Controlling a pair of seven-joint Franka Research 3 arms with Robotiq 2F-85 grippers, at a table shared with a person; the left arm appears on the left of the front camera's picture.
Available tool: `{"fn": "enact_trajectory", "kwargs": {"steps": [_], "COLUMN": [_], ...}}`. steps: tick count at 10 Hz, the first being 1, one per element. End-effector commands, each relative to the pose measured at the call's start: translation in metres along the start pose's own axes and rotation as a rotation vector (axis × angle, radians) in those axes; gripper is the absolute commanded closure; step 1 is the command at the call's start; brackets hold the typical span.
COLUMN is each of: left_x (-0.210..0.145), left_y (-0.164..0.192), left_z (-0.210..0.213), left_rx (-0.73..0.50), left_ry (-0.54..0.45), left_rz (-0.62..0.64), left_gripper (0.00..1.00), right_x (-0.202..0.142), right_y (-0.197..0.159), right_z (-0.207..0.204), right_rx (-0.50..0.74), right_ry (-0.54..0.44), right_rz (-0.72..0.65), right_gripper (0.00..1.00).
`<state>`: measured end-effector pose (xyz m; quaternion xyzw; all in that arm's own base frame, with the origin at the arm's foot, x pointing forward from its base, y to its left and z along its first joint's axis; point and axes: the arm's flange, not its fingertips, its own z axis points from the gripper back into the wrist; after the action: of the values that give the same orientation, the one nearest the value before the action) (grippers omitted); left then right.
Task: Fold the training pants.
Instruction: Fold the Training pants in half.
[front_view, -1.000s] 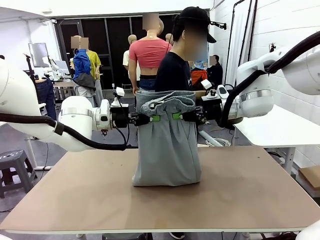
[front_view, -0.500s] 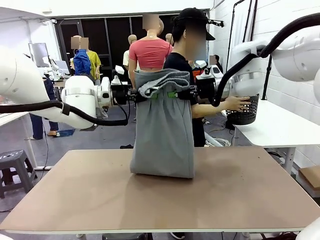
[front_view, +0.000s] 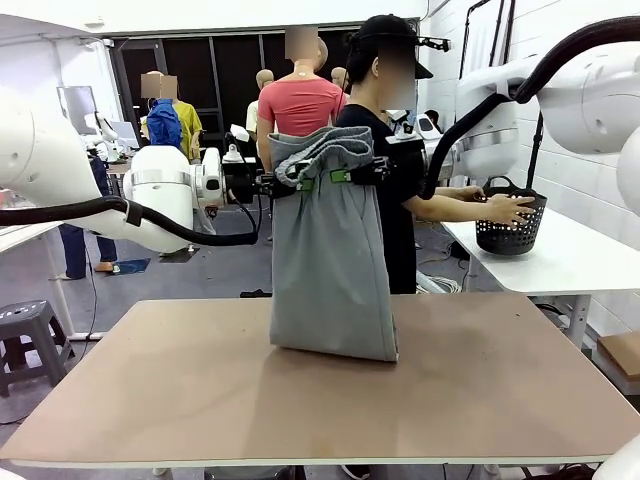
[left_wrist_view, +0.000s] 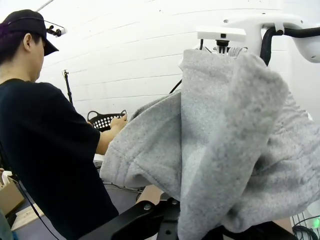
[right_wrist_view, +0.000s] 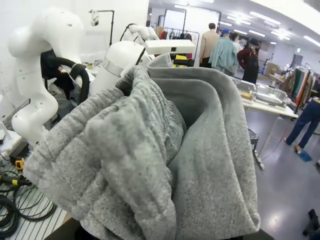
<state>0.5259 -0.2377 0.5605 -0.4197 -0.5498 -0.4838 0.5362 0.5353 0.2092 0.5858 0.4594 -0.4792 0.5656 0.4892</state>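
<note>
Pants (front_view: 330, 260) light grey, hanging folded, hem touching table (front_view: 200, 390); left gripper (front_view: 300, 184) and right gripper (front_view: 345, 176) both clamp bunched waistband.

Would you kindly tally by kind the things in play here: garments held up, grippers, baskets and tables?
Training pants: 1
Grippers: 2, the left gripper and right gripper, both shut on the pants' top edge
Black basket: 1
Tables: 2, the brown table and white side table
Total: 6
</note>
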Motion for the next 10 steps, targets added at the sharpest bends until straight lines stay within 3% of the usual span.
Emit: {"fn": "enact_trajectory", "kwargs": {"steps": [1, 3, 6, 10], "left_x": [0.001, -0.005, 0.000, 0.039], "left_y": [-0.002, 0.003, 0.051, 0.089], "left_z": [0.001, 0.001, -0.006, -0.017], "left_rx": [-0.012, -0.013, 0.033, 0.185], "left_ry": [-0.009, -0.011, 0.021, -0.011], "left_rz": [-0.008, 0.028, 0.077, -0.041], "left_gripper": [1.00, 1.00, 1.00, 1.00], "right_x": [0.002, -0.005, 0.001, 0.040], "right_y": [0.002, -0.012, -0.069, -0.122], "right_z": [0.000, 0.001, -0.012, -0.031], "right_rx": [-0.007, 0.006, 0.081, 0.038], "right_ry": [-0.020, -0.018, 0.039, 0.097], "right_rz": [0.011, -0.033, -0.071, -0.009], "right_gripper": [1.00, 1.00, 1.00, 1.00]}}
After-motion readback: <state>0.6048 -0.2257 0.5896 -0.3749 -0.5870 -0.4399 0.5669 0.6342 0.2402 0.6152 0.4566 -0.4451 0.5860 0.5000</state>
